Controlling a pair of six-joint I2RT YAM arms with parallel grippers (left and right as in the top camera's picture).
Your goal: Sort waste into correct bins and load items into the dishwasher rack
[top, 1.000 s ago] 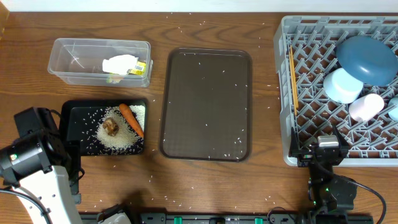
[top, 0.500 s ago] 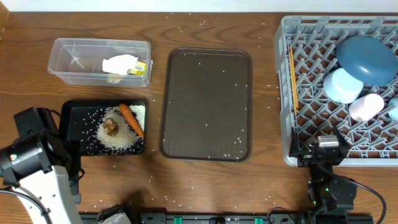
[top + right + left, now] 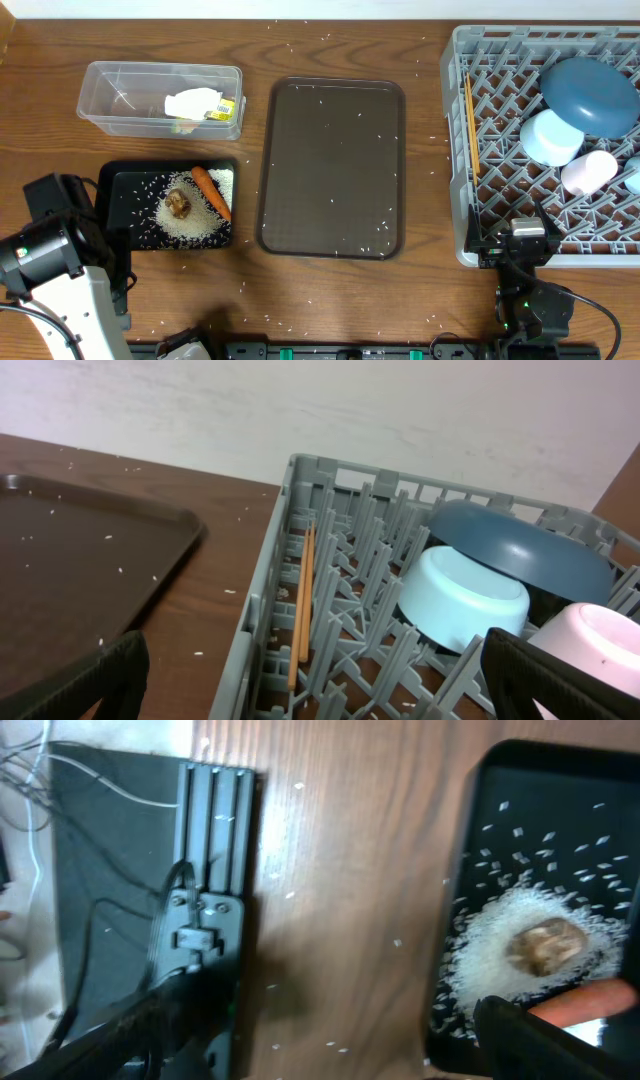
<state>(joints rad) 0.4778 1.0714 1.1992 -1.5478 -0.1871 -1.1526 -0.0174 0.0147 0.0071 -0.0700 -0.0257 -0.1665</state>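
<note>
Both sit wide open and empty, left gripper (image 3: 340, 1020) and right gripper (image 3: 315, 660). The carrot (image 3: 211, 192) and rice (image 3: 190, 222) are in the black tray (image 3: 130, 195), left of the brown tray (image 3: 333, 168); the blue plate (image 3: 590, 92) is in the rack (image 3: 500, 200) to its right. The left arm (image 3: 50, 250) is parked just beside the black tray, so a sloppy swing could bump it and spill rice.

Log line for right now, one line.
black tray: carrot, food lump, rice | clear tub: wrapper | rack: plate, bowl, white cup, light-blue cup, chopsticks | left gripper: open, empty | right gripper: open, empty

The rack (image 3: 500, 200) is matt plastic, the tub (image 3: 120, 100) clear, the table (image 3: 420, 300) wooden
</note>
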